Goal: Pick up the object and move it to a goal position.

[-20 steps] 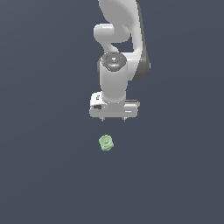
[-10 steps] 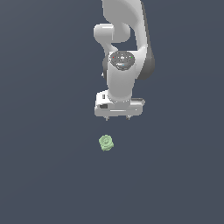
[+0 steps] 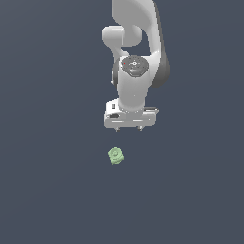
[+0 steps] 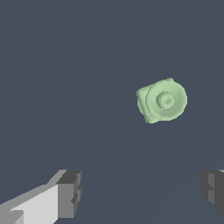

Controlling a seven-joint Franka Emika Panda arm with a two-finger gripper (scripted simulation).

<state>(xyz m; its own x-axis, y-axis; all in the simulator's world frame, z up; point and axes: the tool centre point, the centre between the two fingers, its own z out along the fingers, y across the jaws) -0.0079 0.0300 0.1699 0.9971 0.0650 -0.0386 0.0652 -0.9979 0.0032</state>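
The claw (image 3: 129,128) points straight down, its two fingers (image 4: 65,192) spread wide with nothing between them. The small pale green object (image 3: 115,156) lies on the dark counter (image 3: 52,181) near the fingertips, clear of them and slightly toward the exterior view's left, its ringed round face showing.

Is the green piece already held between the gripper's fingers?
No: in the wrist view the green piece lies on the surface, apart from the open gripper, with nothing between its fingers.
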